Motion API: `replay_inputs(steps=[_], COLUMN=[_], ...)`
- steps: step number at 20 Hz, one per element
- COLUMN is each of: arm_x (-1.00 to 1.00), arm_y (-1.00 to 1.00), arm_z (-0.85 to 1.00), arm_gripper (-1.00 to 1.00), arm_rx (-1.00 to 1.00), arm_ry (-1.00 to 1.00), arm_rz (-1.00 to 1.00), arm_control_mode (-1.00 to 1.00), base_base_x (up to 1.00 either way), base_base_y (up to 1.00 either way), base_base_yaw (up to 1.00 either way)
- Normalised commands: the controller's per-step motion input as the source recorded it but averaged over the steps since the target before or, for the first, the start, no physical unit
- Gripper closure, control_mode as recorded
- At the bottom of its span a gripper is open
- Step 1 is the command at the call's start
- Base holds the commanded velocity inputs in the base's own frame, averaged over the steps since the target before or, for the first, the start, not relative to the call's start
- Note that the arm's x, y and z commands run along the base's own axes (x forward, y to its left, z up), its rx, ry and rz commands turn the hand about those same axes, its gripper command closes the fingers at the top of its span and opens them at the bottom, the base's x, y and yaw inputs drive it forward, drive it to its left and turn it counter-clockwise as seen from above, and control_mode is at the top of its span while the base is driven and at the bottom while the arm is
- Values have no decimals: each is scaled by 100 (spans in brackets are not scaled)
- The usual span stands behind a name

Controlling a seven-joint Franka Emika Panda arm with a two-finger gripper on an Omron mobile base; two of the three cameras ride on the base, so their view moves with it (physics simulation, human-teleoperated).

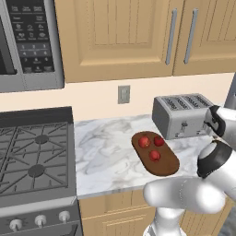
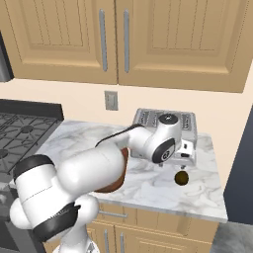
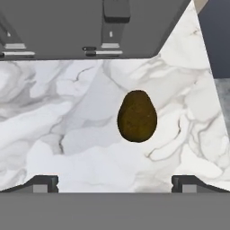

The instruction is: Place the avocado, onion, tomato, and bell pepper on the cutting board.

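three red round items (image 1: 151,147) are lying on the cutting board (image 1: 167,168), so by the look of it the avocado (image 3: 137,116) is the piece left to move; which red item is which is too small to tell. the avocado is resting on the marble tabletop (image 1: 106,152) in front of the toaster (image 1: 182,115), well apart from the board and near the tabletop's right end. the arm is reaching low across the tabletop, its wrist bending down just above the avocado. the pincer (image 3: 115,183) is hanging wide open and holding nothing, its fingertips (image 3: 44,183) spread to either side, with the avocado slightly right of centre between them.
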Motion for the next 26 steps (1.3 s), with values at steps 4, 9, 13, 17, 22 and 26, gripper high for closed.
replay_inputs(steps=[4,9,13,17,22,26], arm_x=[9,8,11,6,0,4], arm_y=[-21,-15,-5,0,-2,-3], arm_z=[-32,-25,-12,-15,-18,-20], arm_gripper=[-100,-100,-100,-100,-100,-100], arm_rx=[0,0,0,0,1,0], arm_ry=[6,2,0,0,0,0], arm_rz=[0,0,0,0,0,0], arm_control_mode=[-100,-100,-100,-100,-100,-100], base_base_x=[0,0,0,0,0,0], base_base_y=[0,0,0,0,0,0], base_base_yaw=[0,0,0,0,0,0])
